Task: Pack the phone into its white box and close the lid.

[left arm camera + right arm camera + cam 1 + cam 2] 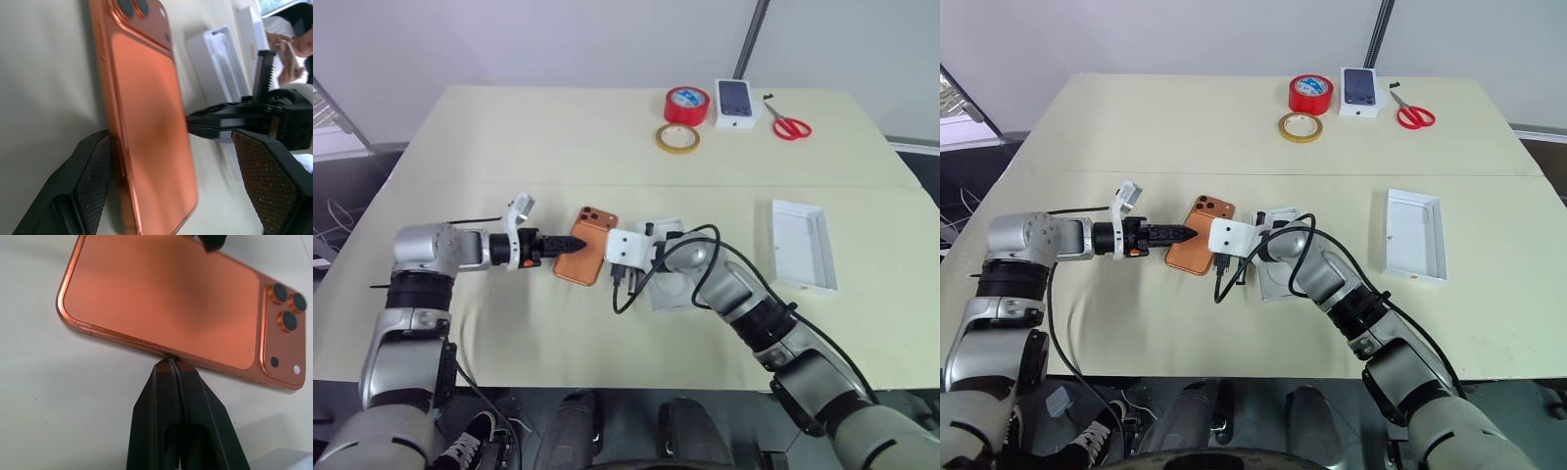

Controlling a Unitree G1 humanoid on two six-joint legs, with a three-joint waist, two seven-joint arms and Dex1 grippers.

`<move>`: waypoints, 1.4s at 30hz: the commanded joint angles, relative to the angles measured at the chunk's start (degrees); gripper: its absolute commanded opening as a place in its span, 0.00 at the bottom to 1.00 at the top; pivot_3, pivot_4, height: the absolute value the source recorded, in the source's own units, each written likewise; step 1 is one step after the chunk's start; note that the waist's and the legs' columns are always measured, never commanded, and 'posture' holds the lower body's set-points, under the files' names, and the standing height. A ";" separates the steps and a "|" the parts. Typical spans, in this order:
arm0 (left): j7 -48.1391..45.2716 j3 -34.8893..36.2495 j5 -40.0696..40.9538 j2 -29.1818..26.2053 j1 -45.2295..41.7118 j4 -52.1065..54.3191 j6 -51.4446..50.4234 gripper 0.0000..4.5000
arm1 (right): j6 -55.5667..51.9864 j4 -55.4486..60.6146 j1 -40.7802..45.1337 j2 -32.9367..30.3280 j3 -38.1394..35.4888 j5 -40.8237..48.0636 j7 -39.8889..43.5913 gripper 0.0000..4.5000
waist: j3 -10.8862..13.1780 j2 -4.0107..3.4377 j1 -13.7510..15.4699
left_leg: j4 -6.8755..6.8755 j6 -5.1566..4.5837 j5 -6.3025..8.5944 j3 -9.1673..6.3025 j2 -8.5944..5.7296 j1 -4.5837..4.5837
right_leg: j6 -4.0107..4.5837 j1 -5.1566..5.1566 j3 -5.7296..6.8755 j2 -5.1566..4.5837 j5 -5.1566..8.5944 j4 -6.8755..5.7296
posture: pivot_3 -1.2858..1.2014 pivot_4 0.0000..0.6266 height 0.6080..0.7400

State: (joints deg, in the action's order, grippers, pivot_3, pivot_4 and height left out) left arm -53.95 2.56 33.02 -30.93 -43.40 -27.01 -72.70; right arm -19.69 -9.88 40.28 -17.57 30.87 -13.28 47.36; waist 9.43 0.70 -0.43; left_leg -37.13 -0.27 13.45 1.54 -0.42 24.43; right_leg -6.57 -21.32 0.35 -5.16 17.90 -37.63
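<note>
At centre, the phone (587, 258) lies camera-side up on the table (509, 147), tilted. The left hand (570, 244) comes from nine o'clock with fingers spread wide around its edge. The right hand (172, 367), from three o'clock, is clenched, its tips touching the phone's side. The lid (803, 245) lies well apart at three o'clock. At one o'clock, far back, stands a red tape roll (686, 104).

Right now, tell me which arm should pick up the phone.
Left, probably. The left gripper is open, with the phone between its fingers. The right gripper is shut, its tip against the phone's long edge.
</note>
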 commanded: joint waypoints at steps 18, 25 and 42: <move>2.14 7.91 5.59 0.28 2.86 -2.79 -10.74 0.02 | 0.78 6.22 -3.08 1.04 -6.30 6.15 0.58 0.00 | 0.04 0.07 -0.47 | 0.06 0.07 -0.04 0.00 0.02 0.05 | 0.00 -0.13 -0.02 0.00 0.00 -0.03 | 0.52 0.24 0.91; 7.16 18.70 10.24 5.05 11.20 9.35 -7.22 0.00 | -8.85 21.79 -9.49 -2.62 -19.14 29.94 12.93 0.20 | 0.08 0.07 -0.44 | 0.13 0.07 -0.01 0.00 0.07 0.07 | 0.00 -0.13 -0.06 -0.18 0.00 0.03 | 0.52 0.24 0.91; 14.69 22.42 15.69 9.45 12.81 17.32 -6.18 0.00 | 23.82 17.54 -25.73 -26.32 -21.06 22.95 23.34 0.57 | 0.17 0.23 -0.27 | 0.27 0.01 0.05 0.00 0.04 0.07 | 0.02 -0.08 -0.05 -0.29 0.00 0.33 | 0.52 0.24 0.91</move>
State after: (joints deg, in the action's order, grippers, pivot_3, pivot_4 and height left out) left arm -39.26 23.78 46.90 -21.39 -29.16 -10.66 -79.90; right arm 1.15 8.30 14.73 -43.76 11.21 10.72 71.75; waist 9.60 0.92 -0.70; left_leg -36.89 -0.25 13.50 1.53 -0.38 24.50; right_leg -6.55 -21.38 0.30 -5.45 17.90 -37.29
